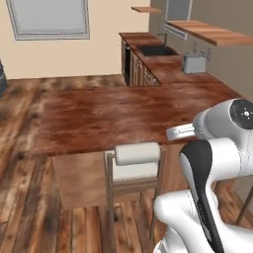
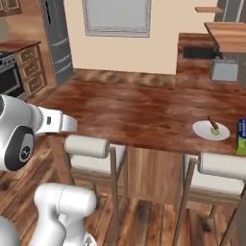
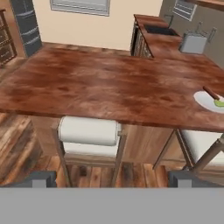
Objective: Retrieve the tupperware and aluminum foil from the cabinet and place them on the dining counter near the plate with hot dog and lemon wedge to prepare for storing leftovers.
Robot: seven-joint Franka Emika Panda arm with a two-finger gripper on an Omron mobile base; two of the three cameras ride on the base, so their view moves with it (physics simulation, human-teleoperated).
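Nearest to the hand camera are the two dark finger tips of the gripper (image 3: pixel 112 178). They stand wide apart and nothing is between them. Beyond them is a white cushioned stool (image 3: pixel 89 133), pushed under the edge of the dining counter (image 3: pixel 100 87).

The main risk is a collision. The hand is above counter height and well back from this stool and from the counter edge, but once it is lowered, a forward move or a turn of the base could push the hand against the cushion or the wooden edge. A second risk concerns the aluminum foil (image 2: pixel 241 137). In the right base view the box seems to lie at the near edge of the counter, just beside the plate (image 2: pixel 211 130), and the picture cuts it off, so one cannot tell how much of it rests on the wood. If a later placing move comes down close to the plate, it could knock the box off or slide the plate.

The plate is small, round and white, and it sits on the counter near its front edge, above a second stool (image 2: pixel 222 174). On the plate lie the hot dog (image 2: pixel 212 123), a thin brown-red stick, and the lemon wedge (image 2: pixel 216 130), a tiny yellow-green piece touching it. The foil box shows blue above and lime-green below.
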